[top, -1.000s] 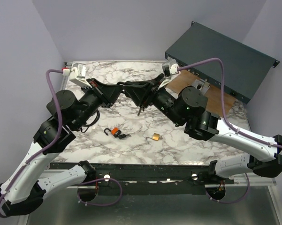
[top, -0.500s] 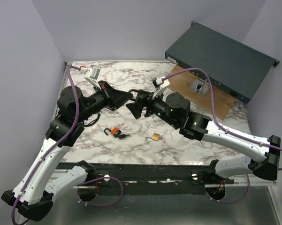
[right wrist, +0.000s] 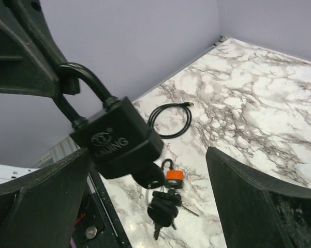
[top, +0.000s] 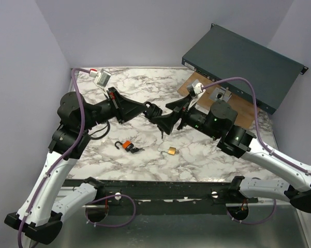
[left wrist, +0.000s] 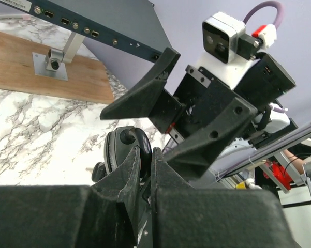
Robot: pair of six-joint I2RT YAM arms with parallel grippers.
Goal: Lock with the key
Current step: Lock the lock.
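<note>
Above the surface, left hand is pinching the padlock by its shackle; right hand, gaping empty, is probably risking fumbling the dangling key.

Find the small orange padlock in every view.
Top external: orange padlock lying on the marble table, left of centre.
Left wrist: not in it.
Right wrist: low centre, just under the black padlock in the picture.
Shared landmark: the marble table.

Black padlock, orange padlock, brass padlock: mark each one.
Black padlock [right wrist: 116, 139], right wrist view, on its body.
Orange padlock [top: 127, 146], top view, on its body.
Brass padlock [top: 172, 151], top view, on its body.
</note>
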